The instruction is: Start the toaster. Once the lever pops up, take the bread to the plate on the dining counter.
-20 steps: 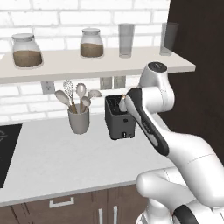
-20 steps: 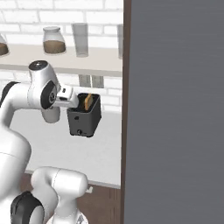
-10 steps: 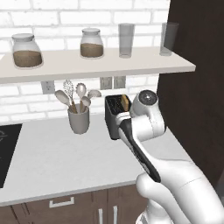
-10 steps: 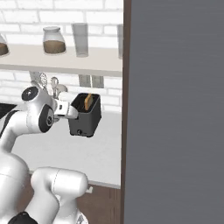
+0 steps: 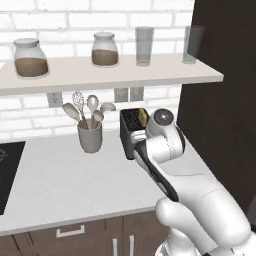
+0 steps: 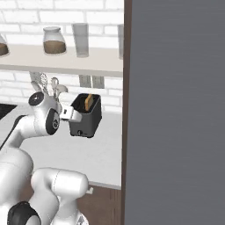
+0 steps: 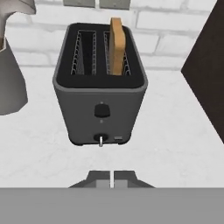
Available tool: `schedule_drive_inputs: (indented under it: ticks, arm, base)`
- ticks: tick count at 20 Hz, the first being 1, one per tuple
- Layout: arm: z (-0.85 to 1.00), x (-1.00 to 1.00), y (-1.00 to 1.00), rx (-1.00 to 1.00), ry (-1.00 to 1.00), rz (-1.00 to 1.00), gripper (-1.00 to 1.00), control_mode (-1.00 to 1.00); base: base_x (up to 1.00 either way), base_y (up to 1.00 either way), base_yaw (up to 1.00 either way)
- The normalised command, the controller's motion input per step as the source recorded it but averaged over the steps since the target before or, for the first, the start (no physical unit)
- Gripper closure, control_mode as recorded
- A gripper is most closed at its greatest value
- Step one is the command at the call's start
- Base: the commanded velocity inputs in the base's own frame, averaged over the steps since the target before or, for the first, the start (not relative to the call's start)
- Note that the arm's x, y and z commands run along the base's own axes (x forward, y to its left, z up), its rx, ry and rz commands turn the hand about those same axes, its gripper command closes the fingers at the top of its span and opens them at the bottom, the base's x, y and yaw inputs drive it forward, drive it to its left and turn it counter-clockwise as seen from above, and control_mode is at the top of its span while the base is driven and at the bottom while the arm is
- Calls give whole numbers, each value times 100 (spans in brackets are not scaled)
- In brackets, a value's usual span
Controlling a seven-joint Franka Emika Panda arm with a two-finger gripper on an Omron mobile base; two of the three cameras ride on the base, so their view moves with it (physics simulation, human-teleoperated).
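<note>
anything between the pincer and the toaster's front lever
Nothing visible does. In the hand view the shut pincer faces the toaster head-on across bare counter; the utensil holder stands off to the side.

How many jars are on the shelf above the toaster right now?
2. One jar with brown contents sits at the shelf's left end; a second jar stands nearer the middle, left of two empty glasses. More could be hidden out of view.

The arm partly hides the toaster (image 5: 129,131) front in the left base view, and the bread (image 7: 117,46) seems half sunk in its slot.
</note>
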Motion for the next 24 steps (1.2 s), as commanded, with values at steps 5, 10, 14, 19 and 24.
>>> schedule_drive_inputs:
  ticks: [5,10,14,19,24]
  arm:
    - [0,48,0,6,22,-5,100,-100]
    - [0,39,0,1,10,-3,100,-100]
    - [-9,12,1,0,0,-2,100,-100]
    - [-20,3,0,0,-1,-2,100,-100]
    - [-28,3,0,0,0,-2,100,-100]
  base:
    - [0,0,0]
    - [0,0,0]
    - [0,0,0]
    - [0,0,0]
    - [0,0,0]
